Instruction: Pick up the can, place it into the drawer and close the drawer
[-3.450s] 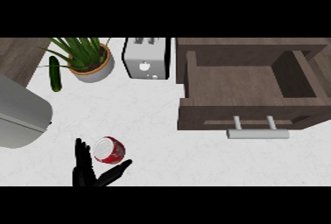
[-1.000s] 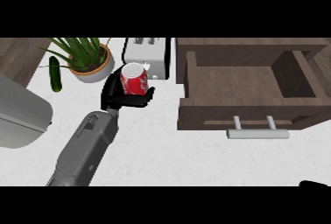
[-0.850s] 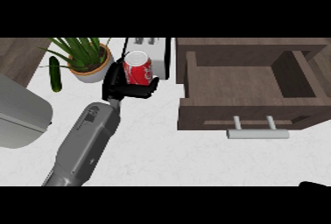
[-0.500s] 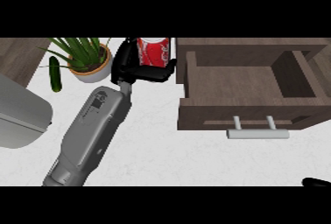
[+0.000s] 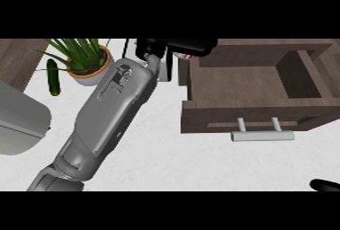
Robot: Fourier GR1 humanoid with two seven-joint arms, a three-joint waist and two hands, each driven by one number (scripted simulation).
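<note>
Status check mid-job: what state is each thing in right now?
drawer: open, nothing visible inside.
can: held up near the drawer's back left corner, mostly hidden by the hand.
left hand: curled round the can.
right hand: only a tip shows, lower right edge.

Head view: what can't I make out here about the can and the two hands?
- The can: only a red-and-white sliver shows; the left hand, curled round it, hides the rest.
- The right hand: only a black tip shows, cut off by the lower right edge.
- Whether the can is already over the drawer or beside its left wall: the steep head view does not settle it.
</note>
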